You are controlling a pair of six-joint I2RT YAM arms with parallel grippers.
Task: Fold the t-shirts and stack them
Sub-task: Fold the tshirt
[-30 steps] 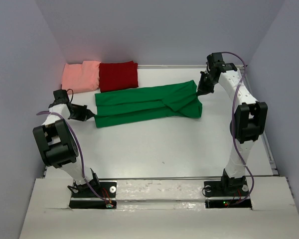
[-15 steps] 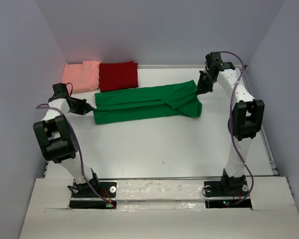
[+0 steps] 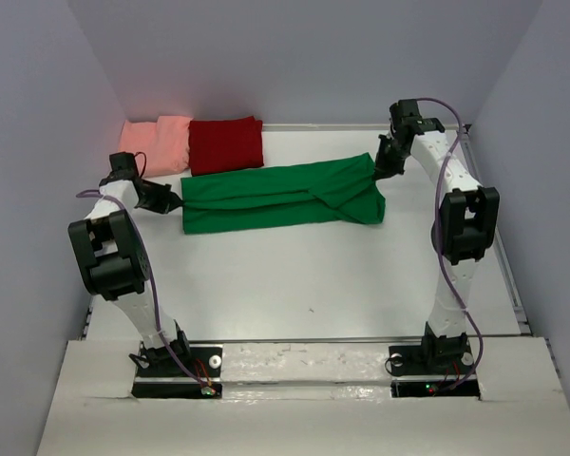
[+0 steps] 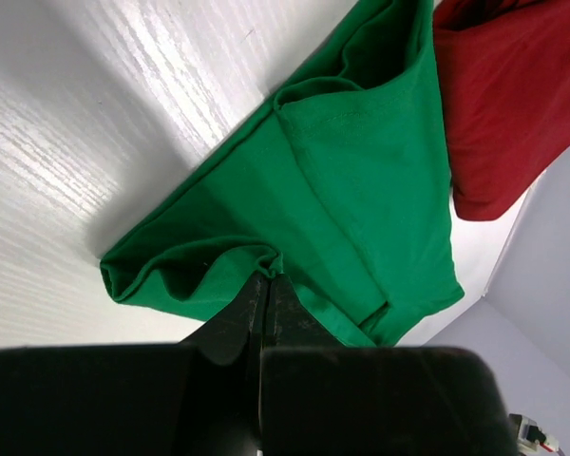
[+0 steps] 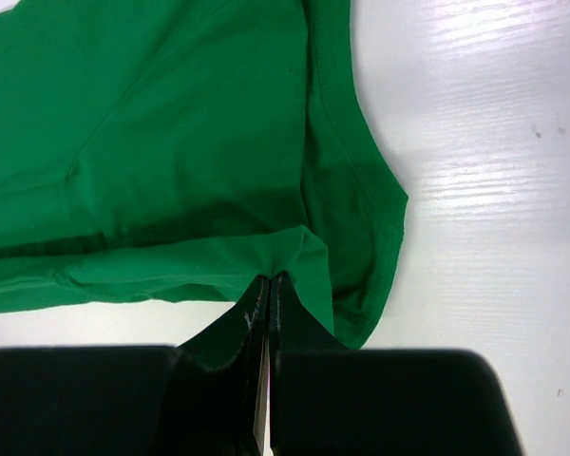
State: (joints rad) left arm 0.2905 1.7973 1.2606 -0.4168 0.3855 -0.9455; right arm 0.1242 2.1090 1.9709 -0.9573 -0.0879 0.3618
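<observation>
The green t-shirt (image 3: 280, 195) is laid as a long folded strip on the table (image 3: 294, 275), and it is stretched between the two grippers. The left gripper (image 4: 266, 285) is closed, and a small fold of the green edge is pinched between its fingers. The rest of the shirt is seen ahead of its fingertips. The right gripper (image 5: 269, 283) is closed as well, and a pinch of the green hem at the opposite end is held in it. The dark red t-shirt (image 3: 226, 144) is placed folded just beyond the left gripper, close beside the green one. The salmon-pink t-shirt (image 3: 157, 144) is laid against the dark red one, on the side away from the right gripper.
</observation>
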